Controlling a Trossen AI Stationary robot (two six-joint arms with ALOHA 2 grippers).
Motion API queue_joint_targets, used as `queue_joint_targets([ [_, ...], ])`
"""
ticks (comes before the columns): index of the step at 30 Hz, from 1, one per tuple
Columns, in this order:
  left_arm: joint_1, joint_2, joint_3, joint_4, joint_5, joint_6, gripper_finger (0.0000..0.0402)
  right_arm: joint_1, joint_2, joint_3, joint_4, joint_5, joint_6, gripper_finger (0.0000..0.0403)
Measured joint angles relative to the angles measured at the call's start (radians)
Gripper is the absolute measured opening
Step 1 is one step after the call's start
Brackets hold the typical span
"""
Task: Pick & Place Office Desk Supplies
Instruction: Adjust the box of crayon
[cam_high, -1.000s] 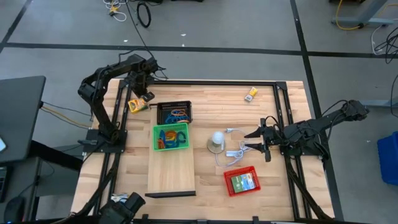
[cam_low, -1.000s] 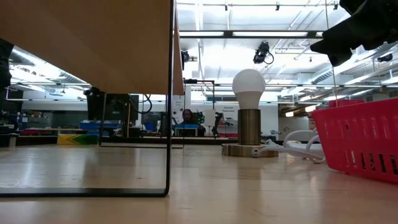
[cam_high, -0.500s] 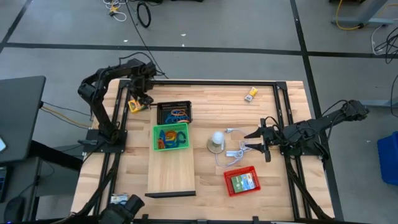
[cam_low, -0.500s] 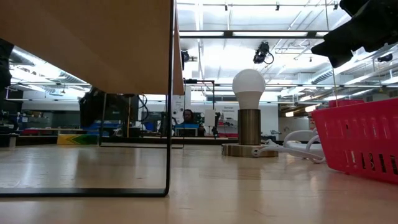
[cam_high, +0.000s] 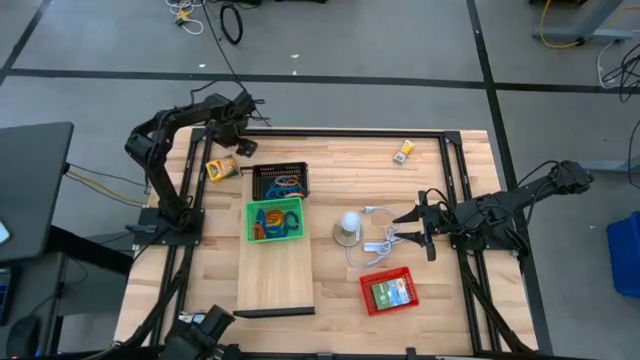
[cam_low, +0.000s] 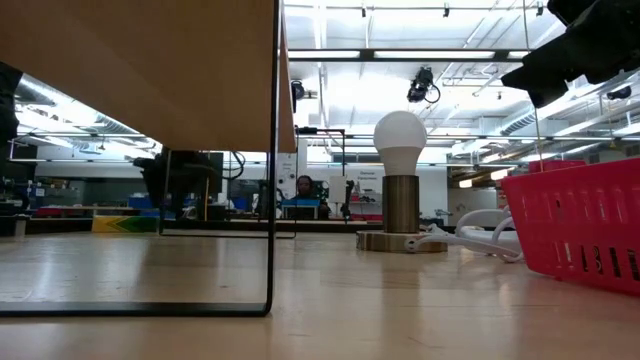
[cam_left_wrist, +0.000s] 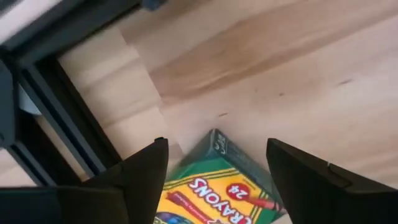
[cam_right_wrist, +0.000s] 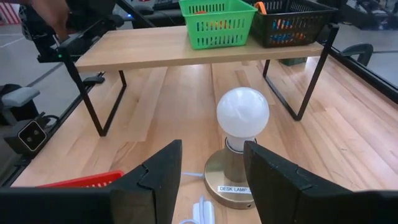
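Note:
A green and yellow crayon box (cam_high: 221, 167) lies flat on the table at the far left, beside the black tray (cam_high: 280, 181). My left gripper (cam_high: 242, 152) hovers open just above and beyond it. In the left wrist view the box (cam_left_wrist: 211, 183) shows below the spread fingers of that gripper (cam_left_wrist: 216, 146), which stand on either side of it, clear of it. My right gripper (cam_high: 410, 228) waits open at the right of the table, pointing at the desk lamp (cam_right_wrist: 242, 115). A small yellow box (cam_high: 404, 151) lies near the far edge.
A long pale board (cam_high: 275, 265) on black legs carries the green tray (cam_high: 274, 220) and the black tray, both with coloured clips inside. A red tray (cam_high: 388, 292) holds a green box at the near right. The lamp's white cord (cam_high: 375, 240) trails between the lamp and the right gripper.
My left gripper has opened above the crayon box, which still lies on the table. It also came down a little toward the box.

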Motion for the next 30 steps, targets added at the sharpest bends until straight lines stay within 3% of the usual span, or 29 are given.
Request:
queue_joint_targets([
  [6, 0.002, 0.0, -0.002, -0.045, 0.03, -0.026, 0.0214, 0.0, 0.0, 0.0, -0.002, -0.006, -0.004, 0.0181],
  [13, -0.024, 0.0, -0.002, -0.161, -0.048, -0.019, 0.0028, 0.0, 0.0, 0.0, -0.014, -0.007, -0.021, 0.0181],
  [14, -0.027, 0.0, -0.002, -0.186, -0.066, -0.018, 0.0016, 0.0, 0.0, 0.0, -0.018, -0.008, -0.021, 0.0181],
  [23, -0.03, 0.017, -0.002, -0.35, -0.069, 0.021, 0.0004, 0.0, 0.0, 0.0, -0.035, -0.011, -0.026, 0.0181],
  [30, -0.043, 0.088, -0.002, -0.311, -0.079, -0.008, 0.0002, 0.0, 0.0, 0.0, -0.034, -0.012, -0.037, 0.0181],
])
